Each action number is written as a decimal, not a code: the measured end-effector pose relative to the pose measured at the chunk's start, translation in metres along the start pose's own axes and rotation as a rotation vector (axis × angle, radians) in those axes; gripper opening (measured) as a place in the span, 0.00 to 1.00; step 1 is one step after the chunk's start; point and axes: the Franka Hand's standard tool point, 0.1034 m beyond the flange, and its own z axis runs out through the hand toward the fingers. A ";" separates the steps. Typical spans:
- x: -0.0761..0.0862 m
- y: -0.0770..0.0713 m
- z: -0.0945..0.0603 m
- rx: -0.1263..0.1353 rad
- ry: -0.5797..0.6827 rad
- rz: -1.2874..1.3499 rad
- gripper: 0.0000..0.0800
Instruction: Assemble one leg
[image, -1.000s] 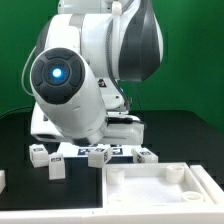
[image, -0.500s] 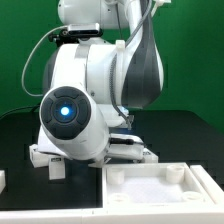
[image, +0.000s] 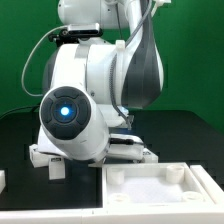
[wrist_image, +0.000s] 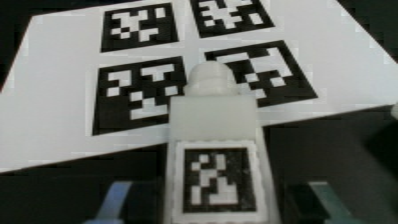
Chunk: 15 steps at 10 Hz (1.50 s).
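In the wrist view a white block-shaped leg (wrist_image: 217, 150) with a black-and-white tag on its face lies between my two fingers. My gripper (wrist_image: 217, 205) is closing, with a dark gap between the leg and each fingertip (wrist_image: 125, 200). In the exterior view the arm's body hides the gripper and this leg. Other legs show on the black table at the exterior view's left (image: 38, 155), (image: 57, 168), and one at the right (image: 148, 156).
The marker board (wrist_image: 54, 110) with several tags lies just beyond the leg in the wrist view. A large white tray-like panel (image: 165, 190) with raised rims lies at the front right of the exterior view. A small white part (image: 2, 180) sits at its left edge.
Since one second ago the arm has come down and forward, covering the marker board and the middle legs in the exterior view. Over the last half second the gripper has been closing.
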 end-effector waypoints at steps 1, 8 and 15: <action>-0.002 -0.002 -0.002 -0.004 -0.006 -0.003 0.36; -0.036 -0.068 -0.115 0.038 0.361 -0.084 0.36; -0.048 -0.154 -0.227 -0.017 1.037 -0.227 0.36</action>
